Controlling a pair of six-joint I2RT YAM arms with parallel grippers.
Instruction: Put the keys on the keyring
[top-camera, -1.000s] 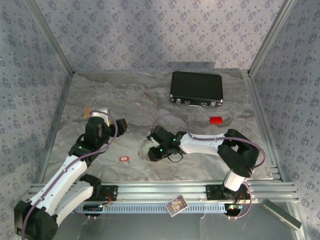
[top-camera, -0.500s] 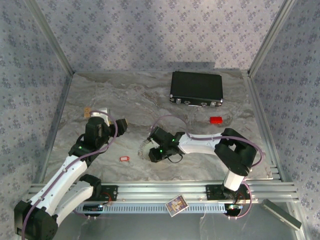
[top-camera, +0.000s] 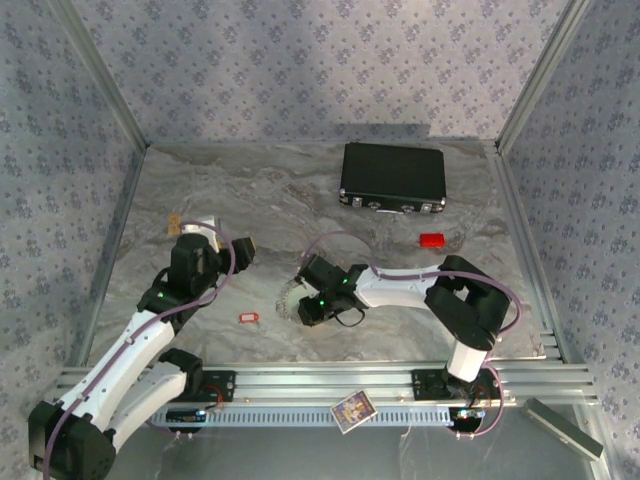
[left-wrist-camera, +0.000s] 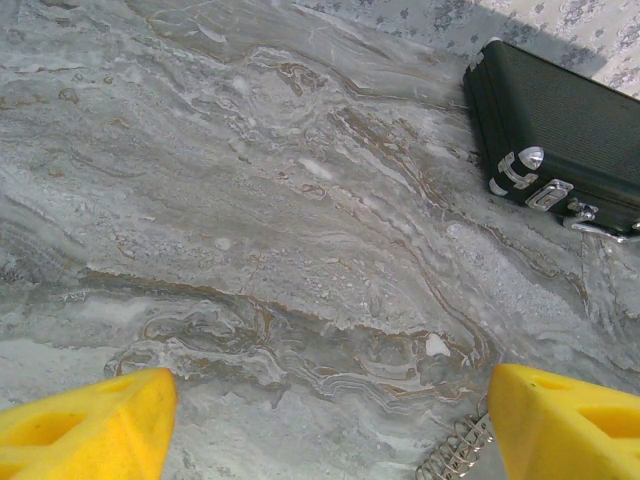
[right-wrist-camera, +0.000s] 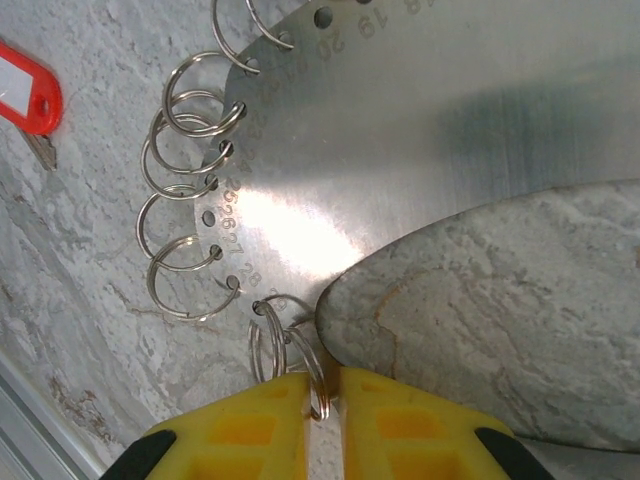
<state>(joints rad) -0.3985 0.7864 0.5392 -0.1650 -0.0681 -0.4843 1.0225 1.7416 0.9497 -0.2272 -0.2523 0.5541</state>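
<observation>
Overhead, two white robot arms reach across a grey marbled tabletop (top-camera: 250, 205) walled in by patterned blue-grey panels. The keyring (top-camera: 289, 296), a flat silvery crescent of metal with numbered holes and thin wire rings threaded along its outer curve, lies near the middle of the table, just in front of the right arm's wrist. The right gripper (right-wrist-camera: 322, 388) sits at the end of the crescent. Its two yellow fingers (right-wrist-camera: 250, 435) are drawn almost together, pinching one small wire ring (right-wrist-camera: 319, 374) that hangs from a hole at the plate's tip. More rings fan out along the edge to the left of that one.

The red key (top-camera: 248, 318), a tiny key with a red plastic tag and a white label, lies flat on the table to the left of the keyring and a little nearer the arms, apart from it and touched by nothing. In the right wrist view the tag sits at the upper left corner, with the key's metal blade poking out beneath it.

The left gripper (left-wrist-camera: 330, 425) hangs above bare table on the left side, its yellow fingers spread wide with nothing between them. A black hard case with silver latches (top-camera: 392, 177) rests at the back, and a small red object (top-camera: 432, 241) lies just in front of it.
</observation>
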